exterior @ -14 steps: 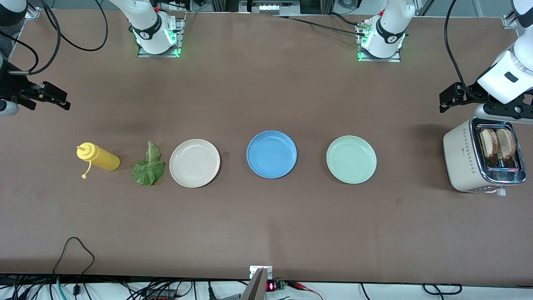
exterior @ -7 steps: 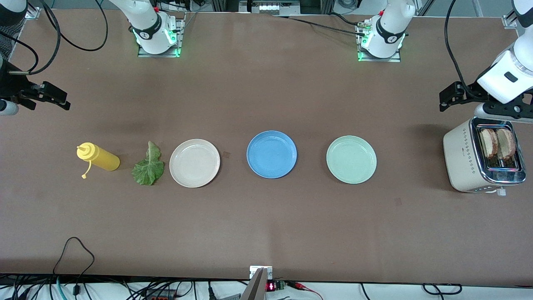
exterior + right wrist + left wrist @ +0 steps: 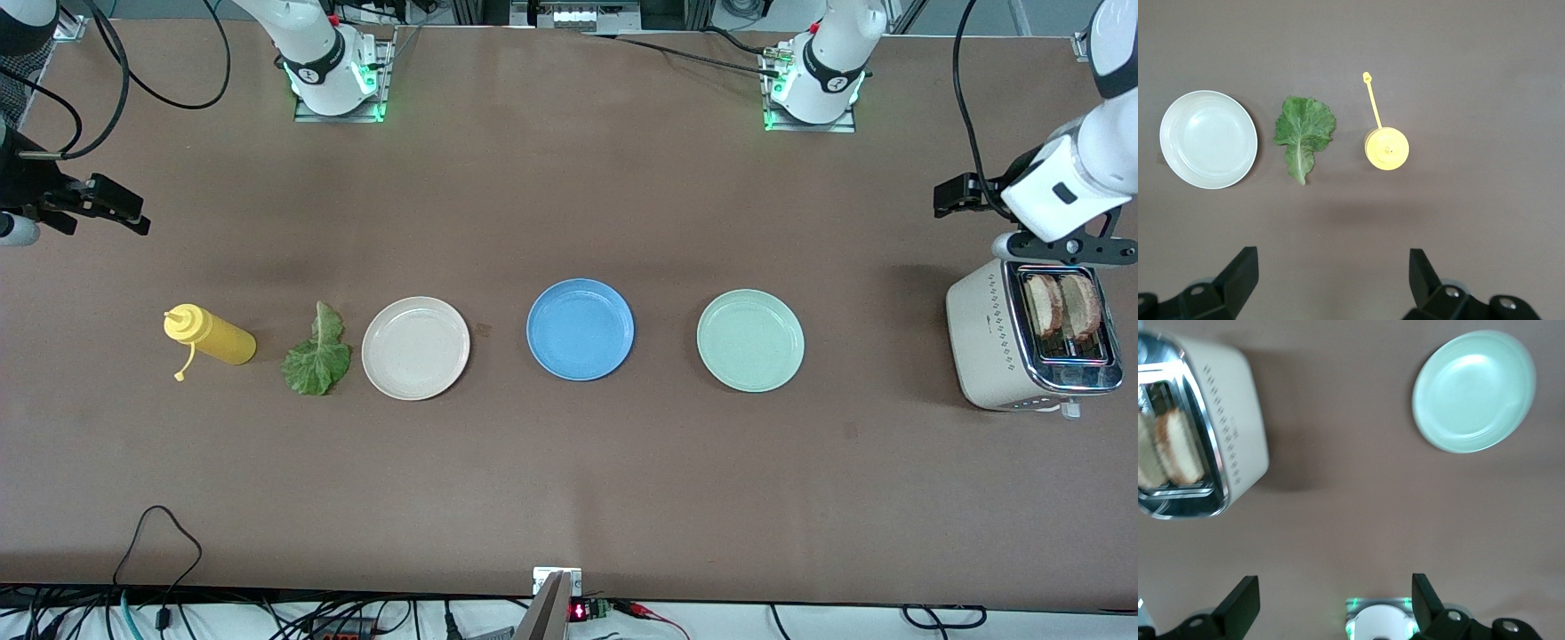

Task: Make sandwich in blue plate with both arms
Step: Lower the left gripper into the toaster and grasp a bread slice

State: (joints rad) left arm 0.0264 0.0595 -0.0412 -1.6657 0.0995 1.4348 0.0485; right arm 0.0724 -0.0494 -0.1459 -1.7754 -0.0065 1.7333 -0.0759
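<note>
From the front, the blue plate is round and plain, with a low rim. It sits in the middle of the brown table with nothing on it. A beige plate sits beside it toward the right arm's end, and a green plate sits beside it toward the left arm's end. A crinkly green leaf lies flat next to the beige plate. A yellow bottle comes after it, closer to the right arm's end. At the left arm's end a white toaster holds two brown bread slices, standing up in its slots. The left arm bends down so its wrist hangs just above the toaster's top edge. The right gripper hangs in the air over bare table at the other end, well apart from the bottle.

In the left wrist view, the left gripper has its two black fingers spread wide with nothing between them. It looks down on the toaster, the bread and the green plate.

In the right wrist view, the right gripper also has its fingers wide apart and holds nothing. Under it lie the leaf, the bottle and the beige plate.
</note>
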